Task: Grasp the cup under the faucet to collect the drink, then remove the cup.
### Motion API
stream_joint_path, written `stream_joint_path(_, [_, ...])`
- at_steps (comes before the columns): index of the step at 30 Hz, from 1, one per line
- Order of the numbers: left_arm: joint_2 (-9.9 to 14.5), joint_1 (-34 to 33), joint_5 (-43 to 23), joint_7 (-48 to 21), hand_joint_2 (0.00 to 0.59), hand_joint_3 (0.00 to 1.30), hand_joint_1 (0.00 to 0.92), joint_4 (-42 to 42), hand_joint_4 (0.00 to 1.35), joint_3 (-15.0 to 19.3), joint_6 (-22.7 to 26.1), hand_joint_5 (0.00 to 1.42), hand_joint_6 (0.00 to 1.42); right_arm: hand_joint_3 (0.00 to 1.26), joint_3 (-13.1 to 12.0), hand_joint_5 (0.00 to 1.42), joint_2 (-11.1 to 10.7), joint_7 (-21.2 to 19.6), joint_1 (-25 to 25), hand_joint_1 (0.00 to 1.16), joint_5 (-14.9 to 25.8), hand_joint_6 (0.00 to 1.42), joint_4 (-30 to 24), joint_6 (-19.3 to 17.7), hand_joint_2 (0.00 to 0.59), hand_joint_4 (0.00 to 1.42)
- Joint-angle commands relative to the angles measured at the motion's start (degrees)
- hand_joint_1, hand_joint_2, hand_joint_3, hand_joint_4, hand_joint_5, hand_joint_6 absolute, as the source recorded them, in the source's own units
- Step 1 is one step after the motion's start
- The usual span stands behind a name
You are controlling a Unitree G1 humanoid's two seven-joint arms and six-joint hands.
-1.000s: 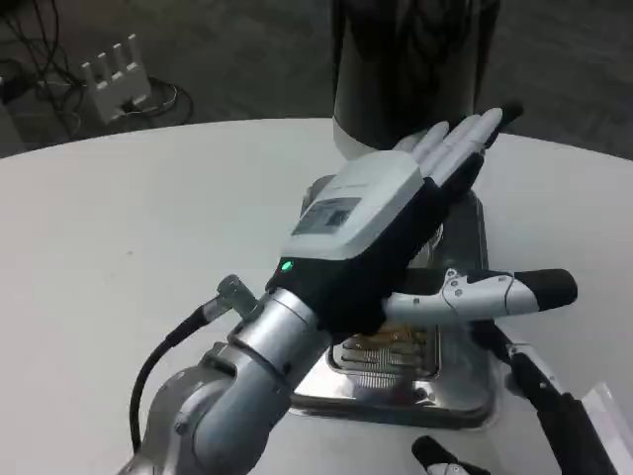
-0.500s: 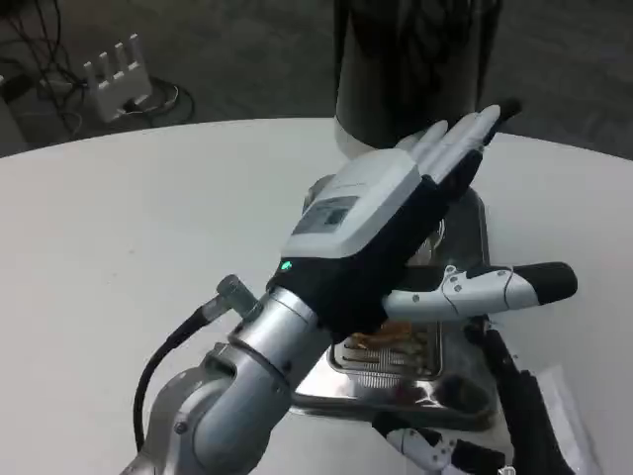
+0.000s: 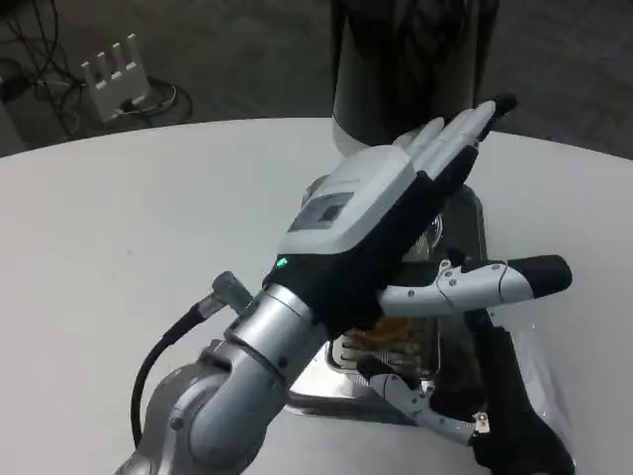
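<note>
Power strip (image 3: 115,71): we see a white block with upright prongs on the dark floor, far left and well apart from the hands; cables lie beside it.
Table (image 3: 119,247): white, round edge at the back.
Left forearm (image 3: 223,391): silver, black cable looping off its left side, small green light at the wrist.
Left hand (image 3: 396,213): white back up, fingers (image 3: 455,134) straight and pressed side by side, pointing up-right toward the dispenser; thumb (image 3: 485,282) stuck out to the right, well apart from them. We see nothing in it.
Label: grey panel on the back of the left hand; writing too small, we cannot read it.
Dispenser (image 3: 410,59): dark cylinder, just beyond the left fingertips; we can make out no brand.
Drip tray (image 3: 465,223): shiny metal, under the left hand, between its fingers and thumb; slotted grate with amber reflections below the thumb.
Cup: we cannot tell where it is; the left hand covers the spot beneath the dispenser.
Right hand (image 3: 485,406): bottom right, just under the left thumb, black with white fingers reaching left over the tray's front edge. Spread or curled, we cannot tell.
</note>
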Motion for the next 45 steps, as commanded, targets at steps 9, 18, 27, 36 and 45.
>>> stream_joint_path(9, [0.2, -1.3, 0.2, -1.3, 0.08, 0.0, 0.0, 4.1, 0.0, -0.3, 1.7, 0.0, 0.0, 0.04, 0.5, 0.12, 1.6, -1.5, -7.3, 0.76, 2.7, 0.2, 7.5, 2.1, 0.186, 0.08])
stream_joint_path(18, [0.8, -1.7, -0.1, -1.5, 0.082, 0.0, 0.0, 4.4, 0.0, 0.5, 1.8, 0.0, 0.0, 0.04, -0.7, 0.12, 2.0, -3.0, -12.0, 0.75, 5.5, 0.2, 14.1, 2.2, 0.186, 0.08])
stream_joint_path(27, [1.2, -2.0, -0.3, -1.5, 0.082, 0.0, 0.0, 4.9, 0.0, 1.0, 1.6, 0.0, 0.0, 0.03, -1.3, 0.11, 2.6, -4.5, -17.0, 0.75, 6.3, 0.18, 18.2, 3.2, 0.186, 0.07])
stream_joint_path(36, [1.5, -2.5, -0.2, -1.5, 0.082, 0.0, 0.0, 5.3, 0.0, 1.3, 1.7, 0.0, 0.0, 0.03, 0.1, 0.11, 4.0, -5.9, -18.5, 0.75, 6.1, 0.18, 19.3, 4.3, 0.193, 0.07])
stream_joint_path(45, [2.0, -1.3, -0.6, -1.1, 0.082, 0.0, 0.0, 3.7, 0.0, 2.7, 2.1, 0.0, 0.0, 0.06, 0.7, 0.23, 5.7, -10.7, -18.8, 0.75, 4.6, 0.25, 19.2, 6.8, 0.192, 0.17])
